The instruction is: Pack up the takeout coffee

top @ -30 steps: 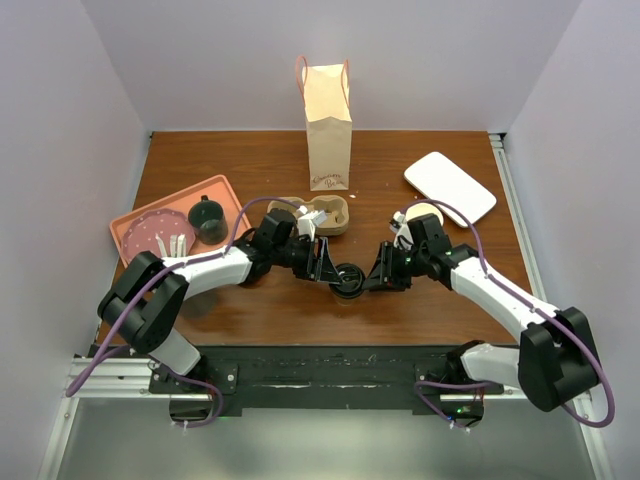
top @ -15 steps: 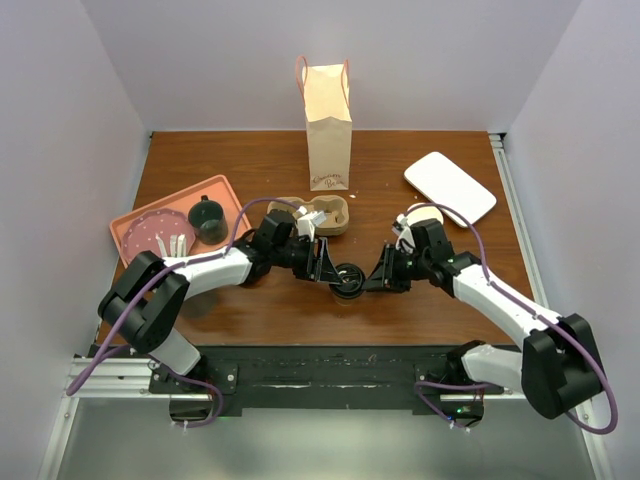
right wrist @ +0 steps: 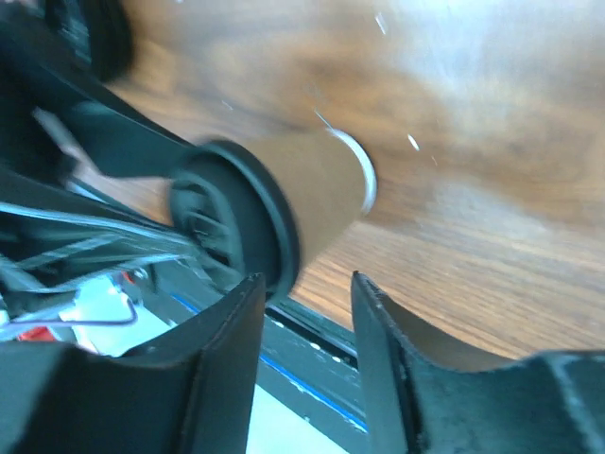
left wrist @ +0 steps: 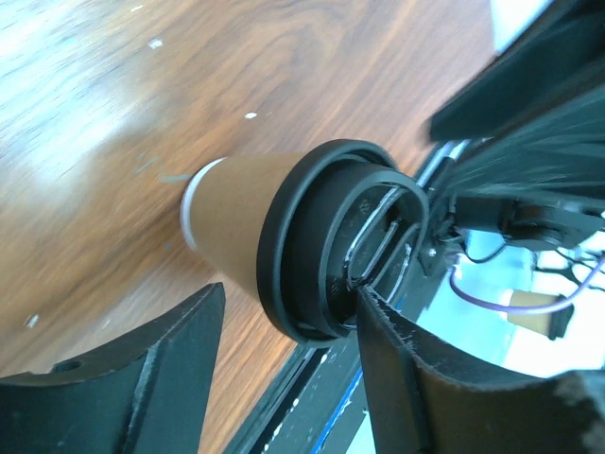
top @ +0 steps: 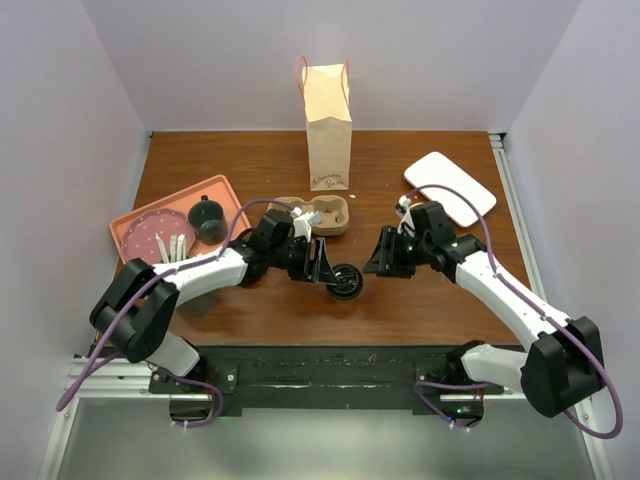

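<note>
Where the left side of the table (top: pixel 250 172) lies: a pink tray (top: pixel 225 190) holds a dotted pink plate (top: pixel 150 232) with pale strips on it, and a dark cup (top: pixel 207 219) stands at the tray's right end.
Left gripper (top: pixel 322 266): it reaches in low from the left with its jaws spread around the black lid. In the left wrist view one finger (left wrist: pixel 156 369) stands clear of the lid and the other (left wrist: pixel 392 378) sits right at its rim, so the gripper is open and not clamped.
Cardboard carrier (top: pixel 322 213): it lies flat just behind the left gripper, between the coffee and the bag.
Paper bag (top: pixel 328 125): it stands upright at the back middle with its pink handles up.
Takeout coffee (top: pixel 347 281): it stands on its base on bare wood at the front middle, lid on. It is outside the carrier and well apart from the bag.
Right gripper (top: pixel 383 258): it is near the coffee on the right but apart from it, its jaws open on nothing. In the right wrist view the cup lies beyond the fingers (right wrist: pixel 222 369).
White flat pad (top: pixel 450 187): it lies at the back right, well apart from the coffee.
</note>
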Controlling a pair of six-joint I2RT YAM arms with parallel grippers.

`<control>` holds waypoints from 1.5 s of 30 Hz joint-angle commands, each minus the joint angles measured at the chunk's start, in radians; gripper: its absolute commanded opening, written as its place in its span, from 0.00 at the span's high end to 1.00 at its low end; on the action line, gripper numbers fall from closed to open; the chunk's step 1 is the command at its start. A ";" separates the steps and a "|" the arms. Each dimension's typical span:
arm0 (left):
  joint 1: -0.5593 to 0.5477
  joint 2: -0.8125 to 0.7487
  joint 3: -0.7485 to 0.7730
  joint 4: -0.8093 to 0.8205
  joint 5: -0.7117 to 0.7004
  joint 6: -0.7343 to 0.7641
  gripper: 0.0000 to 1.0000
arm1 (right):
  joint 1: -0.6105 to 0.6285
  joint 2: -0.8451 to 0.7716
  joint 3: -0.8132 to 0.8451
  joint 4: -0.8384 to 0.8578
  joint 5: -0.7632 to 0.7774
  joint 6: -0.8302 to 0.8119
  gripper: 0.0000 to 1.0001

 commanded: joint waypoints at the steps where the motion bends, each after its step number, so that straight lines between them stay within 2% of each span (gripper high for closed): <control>1: 0.000 -0.049 0.061 -0.186 -0.108 0.019 0.35 | 0.001 -0.015 0.127 -0.053 0.028 -0.033 0.49; 6: 0.000 -0.066 0.129 -0.215 -0.103 0.029 0.30 | 0.006 0.041 0.127 -0.019 -0.025 -0.065 0.44; 12: 0.000 -0.049 0.178 -0.252 -0.123 0.078 0.29 | 0.012 0.100 0.156 -0.042 0.031 -0.112 0.43; 17: 0.000 -0.048 0.188 -0.275 -0.171 0.115 0.34 | 0.015 0.107 0.155 -0.028 0.009 -0.115 0.42; 25: 0.000 0.014 0.172 -0.257 -0.163 0.134 0.39 | 0.049 0.157 0.116 0.001 -0.035 -0.134 0.39; 29: 0.001 0.030 0.147 -0.226 -0.165 0.128 0.40 | 0.052 0.174 0.097 0.021 -0.029 -0.141 0.39; 34: -0.002 0.055 0.069 -0.206 -0.189 0.109 0.42 | 0.053 0.174 0.060 0.022 0.025 -0.145 0.49; 40: -0.006 0.043 -0.017 -0.229 -0.303 0.121 0.43 | 0.052 0.159 0.000 0.035 0.048 -0.141 0.51; 45: -0.006 -0.005 0.047 -0.269 -0.306 0.126 0.42 | 0.053 0.146 0.014 0.018 0.058 -0.143 0.52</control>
